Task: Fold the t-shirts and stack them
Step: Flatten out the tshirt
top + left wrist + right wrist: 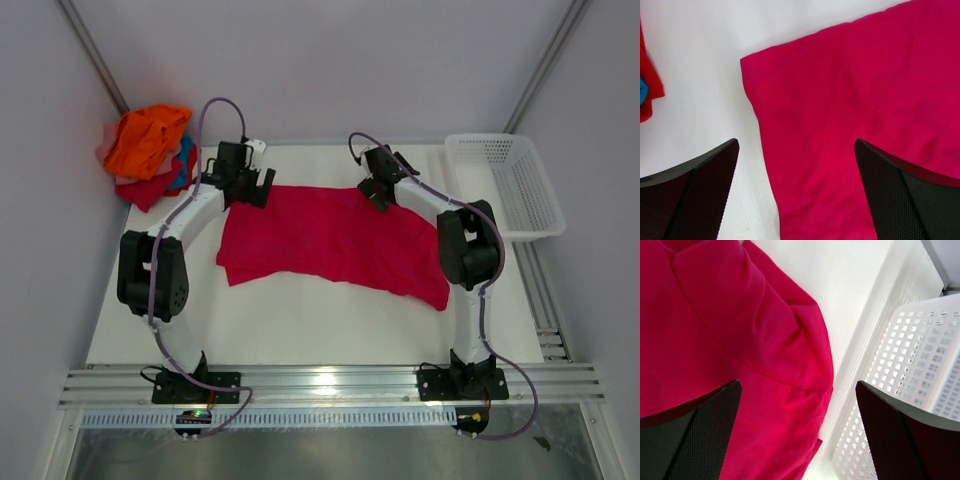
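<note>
Two grippers stand with jaws spread wide, holding nothing. We see the left gripper (253,190) over the far left corner of the crimson t-shirt (330,240) and the right gripper (376,195) over its far right corner. The shirt lies spread on the table (300,320). Left of it sits the pile of other t-shirts (148,152), and right of it the white basket (505,185).
</note>
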